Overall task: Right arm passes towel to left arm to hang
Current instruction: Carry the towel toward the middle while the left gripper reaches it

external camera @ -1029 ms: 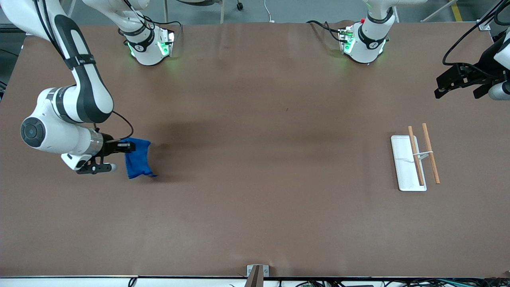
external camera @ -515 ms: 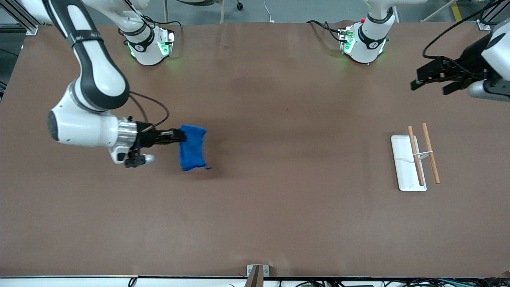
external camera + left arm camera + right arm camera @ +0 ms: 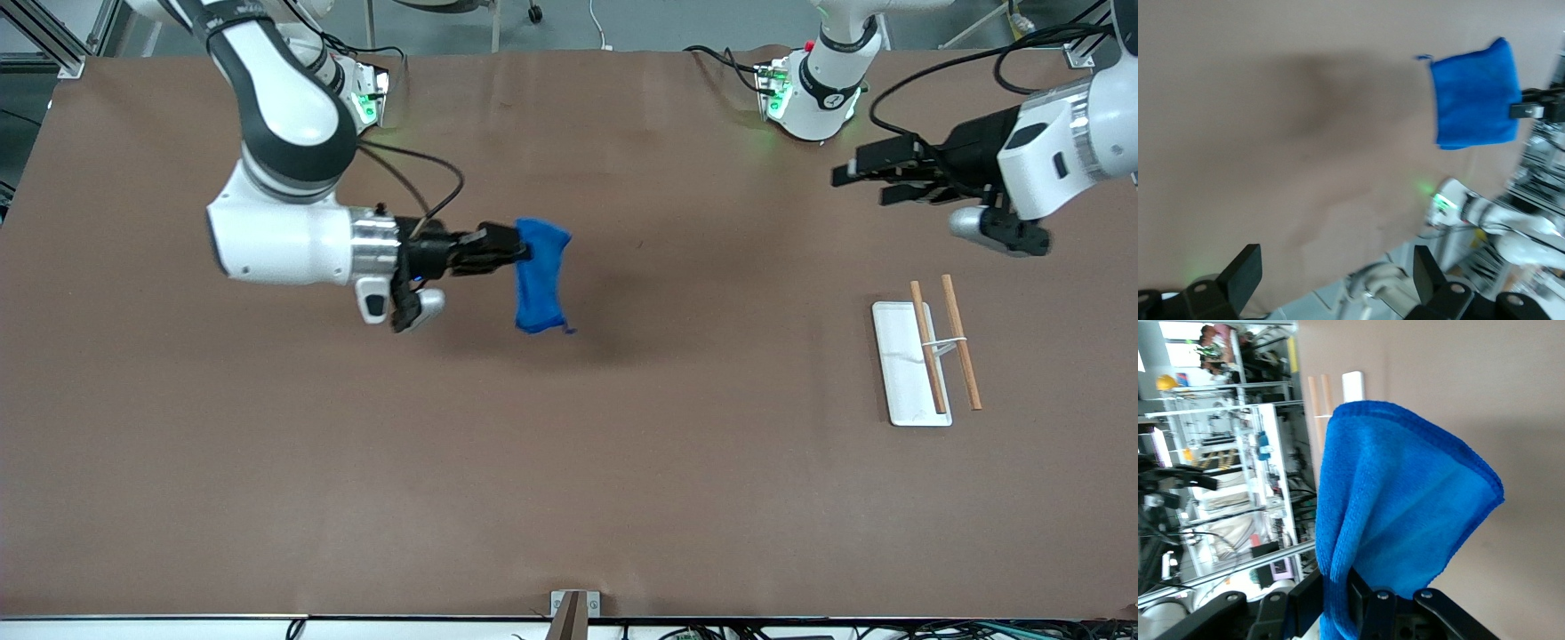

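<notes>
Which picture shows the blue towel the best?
The right wrist view: the towel fills it, pinched in the right pincer. The front view shows it small, hanging over the table. The left wrist view shows it far off past the open left pincer.

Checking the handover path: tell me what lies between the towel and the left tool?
Nothing: in the front view only bare table shows between the towel, held up by the right tool, and the open left tool.

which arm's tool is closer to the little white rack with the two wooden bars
Left. The left tool is open in the air toward the rack's end of the table. The right tool holds the towel over the table's middle.
</notes>
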